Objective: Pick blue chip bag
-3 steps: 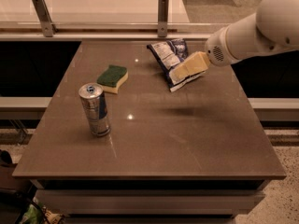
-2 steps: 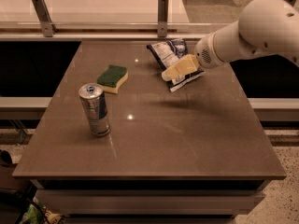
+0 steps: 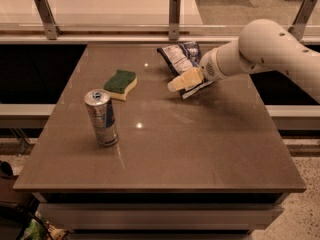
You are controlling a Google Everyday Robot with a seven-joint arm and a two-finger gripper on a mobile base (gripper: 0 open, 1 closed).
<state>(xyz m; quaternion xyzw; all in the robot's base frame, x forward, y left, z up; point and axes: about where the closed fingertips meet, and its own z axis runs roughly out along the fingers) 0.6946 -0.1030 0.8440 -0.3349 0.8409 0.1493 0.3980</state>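
Left portion of the table (image 3: 210, 154): a silver-blue drink can (image 3: 101, 117) stands upright near the left edge, well apart from the work area. Just behind and to its right lies a green-and-yellow sponge (image 3: 120, 82), flat on the surface. Neither is part of the task and neither is touched.

Centre right, toward the far edge: the blue chip bag (image 3: 178, 58) lies flat on the table, white label panel facing up, near end angled toward the right. Nothing rests on it except where the tool overlaps it.

The gripper (image 3: 179, 83) is low over the near end of the bag, overlapping its lower edge, the white arm (image 3: 270, 46) reaching in from the right. The claw is spread wide — whether it is in contact with the foil cannot be told from this view.

Assessment: the step in hand appears to be the final approach or the grasp itself; the bag is not lifted. The next move likely calls for a firm closure on the crinkly foil edge, then a straight lift — thin foil may slip from a shallow hold.
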